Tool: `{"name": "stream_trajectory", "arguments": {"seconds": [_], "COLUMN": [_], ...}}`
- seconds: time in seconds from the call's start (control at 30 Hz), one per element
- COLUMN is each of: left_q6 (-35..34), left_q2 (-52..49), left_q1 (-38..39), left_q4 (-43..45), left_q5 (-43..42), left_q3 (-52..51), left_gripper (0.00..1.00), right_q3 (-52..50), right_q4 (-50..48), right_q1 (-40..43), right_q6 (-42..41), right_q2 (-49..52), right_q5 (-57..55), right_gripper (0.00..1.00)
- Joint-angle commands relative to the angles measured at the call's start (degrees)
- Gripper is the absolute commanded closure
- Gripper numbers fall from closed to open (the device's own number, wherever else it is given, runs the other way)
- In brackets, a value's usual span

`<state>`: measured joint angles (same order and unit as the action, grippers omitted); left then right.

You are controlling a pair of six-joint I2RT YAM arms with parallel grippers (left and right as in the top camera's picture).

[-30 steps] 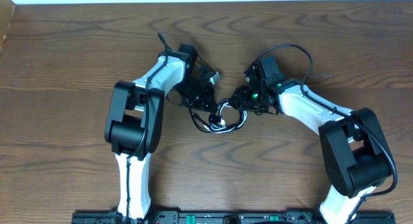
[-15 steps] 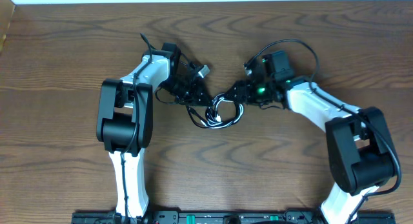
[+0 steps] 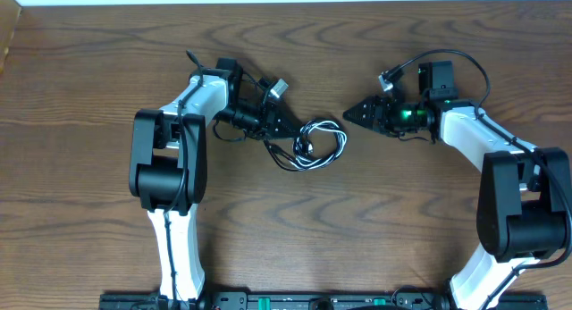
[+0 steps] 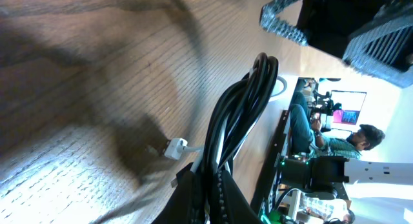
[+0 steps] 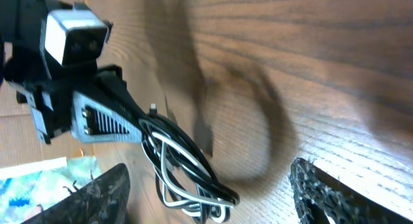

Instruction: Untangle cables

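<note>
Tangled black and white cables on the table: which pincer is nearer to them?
Left. The left pincer is shut on the tangled thin black and white cables, touching them. The right pincer is open, apart from the tangle, on its other side.

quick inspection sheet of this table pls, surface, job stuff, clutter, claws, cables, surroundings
surface: dark wood table, bare apart from the tangle and the arms
job's things: black cable and white cable looped together in one cable tangle, not separated
clutter: nothing seen
claws: left claw shut on the tangle's left end; right claw open, empty, apart from the tangle on its right
cables: thick black arm wiring arches over the right wrist, clear of the tangle
surroundings: black rail along the near edge; a seated person shows far off in the left wrist view
</note>
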<state>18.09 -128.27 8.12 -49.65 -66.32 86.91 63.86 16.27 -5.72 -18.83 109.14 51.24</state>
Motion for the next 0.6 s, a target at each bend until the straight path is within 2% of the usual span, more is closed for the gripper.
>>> {"name": "stream_trajectory", "arguments": {"seconds": [0.0, 0.3, 0.57], "left_q6": [1.44, 1.42, 1.42], "left_q2": [-0.96, -0.96, -0.96], "left_q1": [-0.22, -0.22, -0.22], "left_q4": [-0.2, -0.2, -0.2], "left_q5": [-3.3, -3.32, -3.32], "left_q3": [-0.04, -0.07, -0.07], "left_gripper": [0.93, 0.93, 0.93], "right_q3": [-0.17, -0.17, -0.17], "right_q4": [1.03, 1.36, 1.31], "right_q1": [-1.16, -7.02, -11.3], "right_q6": [3.98, 4.13, 4.13], "right_q2": [-0.13, -0.13, -0.13], "right_q5": [1.79, -3.19, -9.81], "right_gripper": [0.27, 0.3, 0.41]}}
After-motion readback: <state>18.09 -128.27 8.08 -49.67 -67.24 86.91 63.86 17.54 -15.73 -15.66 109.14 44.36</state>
